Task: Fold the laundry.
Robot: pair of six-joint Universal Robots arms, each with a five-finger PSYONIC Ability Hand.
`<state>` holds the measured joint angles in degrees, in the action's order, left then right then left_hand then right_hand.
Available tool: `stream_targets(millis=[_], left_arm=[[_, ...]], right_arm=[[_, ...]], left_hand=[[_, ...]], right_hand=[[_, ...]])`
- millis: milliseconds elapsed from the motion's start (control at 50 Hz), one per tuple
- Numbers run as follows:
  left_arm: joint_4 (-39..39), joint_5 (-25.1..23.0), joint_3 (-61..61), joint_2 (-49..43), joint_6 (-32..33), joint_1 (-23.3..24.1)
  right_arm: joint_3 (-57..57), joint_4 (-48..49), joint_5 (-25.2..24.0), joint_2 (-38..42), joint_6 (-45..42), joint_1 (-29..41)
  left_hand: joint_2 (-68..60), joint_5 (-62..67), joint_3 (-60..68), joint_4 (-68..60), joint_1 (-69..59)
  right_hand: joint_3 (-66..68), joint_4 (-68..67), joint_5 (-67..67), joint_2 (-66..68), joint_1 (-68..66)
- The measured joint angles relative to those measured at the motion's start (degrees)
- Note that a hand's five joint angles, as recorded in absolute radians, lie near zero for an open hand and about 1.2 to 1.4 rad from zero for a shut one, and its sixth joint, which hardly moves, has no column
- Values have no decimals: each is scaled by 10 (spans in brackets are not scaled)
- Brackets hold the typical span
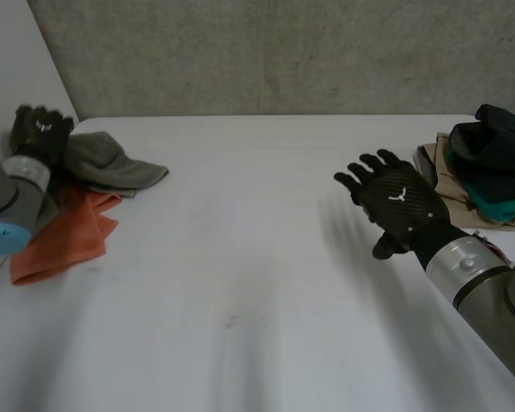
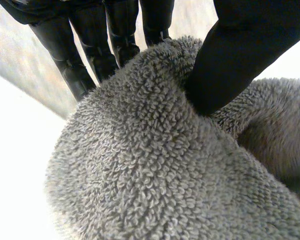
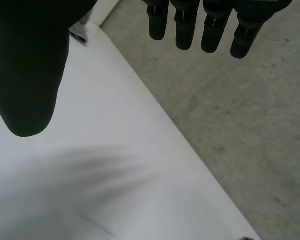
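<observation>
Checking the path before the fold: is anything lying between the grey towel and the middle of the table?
Nothing visible. The towel, pinched by the left hand, lies partly on an orange cloth; bare table runs from it to the middle. The open right hand and clothes pile are beyond.

You've got a white surface (image 1: 257,283): grey towel (image 1: 112,161) & orange cloth (image 1: 64,236) at L side, clothes pile (image 1: 496,159) at far R edge.

Table (image 1: 240,283) middle open, grey towel (image 1: 112,163) left, clothes (image 1: 489,176) right
</observation>
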<state>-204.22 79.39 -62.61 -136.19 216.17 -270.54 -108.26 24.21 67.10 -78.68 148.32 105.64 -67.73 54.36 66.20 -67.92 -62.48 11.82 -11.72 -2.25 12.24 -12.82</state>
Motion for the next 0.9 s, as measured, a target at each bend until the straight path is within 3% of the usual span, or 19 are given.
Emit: stream_targets(millis=[160,300,320,340,380,400,440,560,700,900], left_arm=[[-14,14,-120,178,-126,142],[-8,12,-198,233,-206,293],[-7,12,-202,229,-209,310],[-5,13,-207,217,-212,337],[1,14,-211,199,-210,365],[8,15,-211,183,-205,385],[19,17,-212,168,-196,400],[61,25,-212,181,-164,412],[78,44,-245,267,-157,364],[83,160,-328,325,-158,326]], right_arm=[[6,1,49,-19,4,-14],[5,0,69,-20,5,-20],[5,0,70,-20,5,-20],[5,-1,70,-19,5,-20],[4,-1,71,-18,5,-20],[4,-1,70,-17,5,-20],[4,-2,70,-16,5,-20],[6,-7,69,-13,5,-18],[30,-58,69,-14,5,-12],[149,-245,69,19,7,23]], left_hand=[[-4,0,12,-6,0],[4,-3,6,4,2],[57,-40,-45,59,39],[190,-169,-175,190,186],[324,-292,-306,313,327],[447,-413,-428,440,443],[534,-501,-515,538,510],[561,-520,-543,565,515],[561,-520,-543,565,515],[545,-516,-529,546,496]], right_hand=[[0,0,0,0,0],[0,0,0,0,0],[0,0,0,0,0],[0,0,0,0,0],[0,0,0,0,0],[0,0,0,0,0],[0,0,0,0,0],[0,0,0,0,0],[0,0,0,0,0],[0,0,0,0,0]])
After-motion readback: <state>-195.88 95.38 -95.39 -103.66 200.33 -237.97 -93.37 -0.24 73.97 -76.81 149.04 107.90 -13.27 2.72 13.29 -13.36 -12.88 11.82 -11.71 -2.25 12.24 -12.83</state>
